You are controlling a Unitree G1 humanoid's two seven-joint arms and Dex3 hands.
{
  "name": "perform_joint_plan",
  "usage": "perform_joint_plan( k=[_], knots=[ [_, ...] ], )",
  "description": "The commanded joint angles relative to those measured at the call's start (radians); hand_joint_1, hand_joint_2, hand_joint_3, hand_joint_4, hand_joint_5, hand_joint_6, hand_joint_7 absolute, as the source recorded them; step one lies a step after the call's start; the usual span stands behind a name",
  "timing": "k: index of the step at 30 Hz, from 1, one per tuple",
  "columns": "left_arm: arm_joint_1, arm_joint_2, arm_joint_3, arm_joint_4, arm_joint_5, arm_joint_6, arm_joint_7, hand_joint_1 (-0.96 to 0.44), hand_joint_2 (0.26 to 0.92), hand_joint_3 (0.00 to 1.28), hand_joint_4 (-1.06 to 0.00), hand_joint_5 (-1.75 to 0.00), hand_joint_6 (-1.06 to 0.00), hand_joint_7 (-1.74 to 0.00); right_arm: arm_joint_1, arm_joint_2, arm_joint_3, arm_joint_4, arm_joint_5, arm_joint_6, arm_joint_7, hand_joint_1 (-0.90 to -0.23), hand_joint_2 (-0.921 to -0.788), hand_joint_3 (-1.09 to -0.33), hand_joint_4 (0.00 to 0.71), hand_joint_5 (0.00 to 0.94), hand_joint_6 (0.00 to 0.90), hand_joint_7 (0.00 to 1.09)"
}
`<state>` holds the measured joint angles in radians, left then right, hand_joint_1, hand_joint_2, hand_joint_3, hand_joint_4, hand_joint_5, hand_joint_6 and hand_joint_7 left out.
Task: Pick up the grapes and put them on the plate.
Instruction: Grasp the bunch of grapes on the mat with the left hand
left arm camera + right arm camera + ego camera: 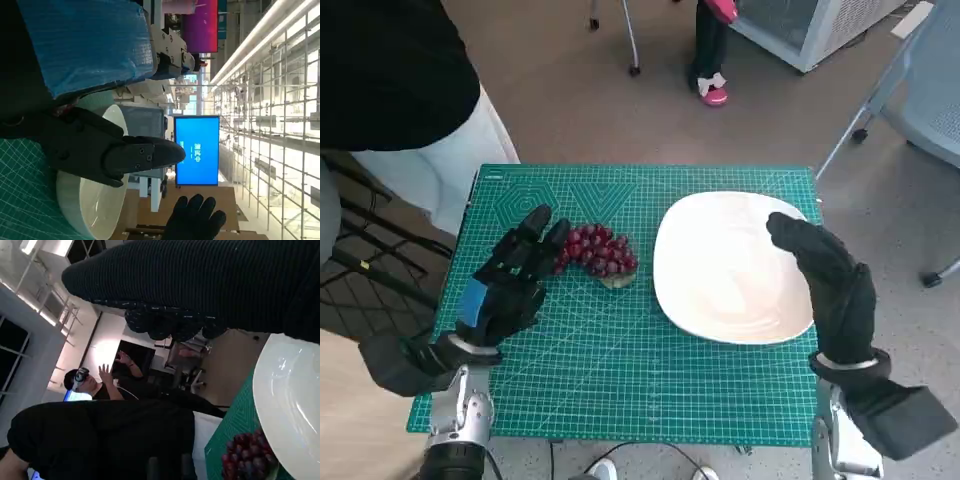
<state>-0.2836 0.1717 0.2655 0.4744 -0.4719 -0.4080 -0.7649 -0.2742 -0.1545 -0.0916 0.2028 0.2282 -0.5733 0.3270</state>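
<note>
Both hands are held released: left hand (510,280) just beside the grapes (598,252), right hand (830,285) over the plate's (720,300) counter-edge rim. Bare mat (620,370) separates grapes and plate.

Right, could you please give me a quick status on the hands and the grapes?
Left hand open beside the grapes, nothing held. Right hand open over the plate rim. Grapes on the mat, not yet lifted. Path to the plate looks clear.

Glossy white plate (735,275), matt green gridded cutting mat (620,370), knitted glove on right hand (830,285), grapes (598,252) perhaps plastic
</note>
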Motion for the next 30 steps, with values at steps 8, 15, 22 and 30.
perform_joint_plan(
  k=[8, 15, 22, 30],
  knots=[
    [0.003, 0.009, 0.003, 0.026, 0.010, -0.035, -0.007, -0.65, 0.921, 0.40, -0.23, 0.00, -0.35, 0.00, -0.004, -0.003, 0.001, 0.028, -0.004, 0.006, 0.014, -0.635, -0.921, -0.864, 0.405, 0.000, 0.178, 0.19],
    [0.008, 0.008, 0.004, 0.026, 0.007, -0.039, -0.007, -0.64, 0.921, 0.40, -0.23, 0.00, -0.35, 0.00, -0.004, -0.001, 0.000, 0.029, 0.000, 0.003, 0.020, -0.637, -0.921, -0.865, 0.405, 0.000, 0.174, 0.19],
    [0.018, 0.007, 0.004, 0.023, 0.011, -0.046, -0.002, -0.64, 0.921, 0.39, -0.23, 0.00, -0.36, 0.00, -0.003, 0.001, 0.000, 0.039, 0.000, -0.008, 0.025, -0.638, -0.921, -0.865, 0.404, 0.000, 0.170, 0.20],
    [0.030, 0.012, 0.005, 0.014, 0.016, -0.050, 0.006, -0.64, 0.921, 0.39, -0.24, 0.00, -0.37, -0.01, -0.008, 0.005, 0.002, 0.049, -0.003, -0.015, 0.027, -0.637, -0.921, -0.867, 0.403, 0.000, 0.164, 0.21]
  ],
)
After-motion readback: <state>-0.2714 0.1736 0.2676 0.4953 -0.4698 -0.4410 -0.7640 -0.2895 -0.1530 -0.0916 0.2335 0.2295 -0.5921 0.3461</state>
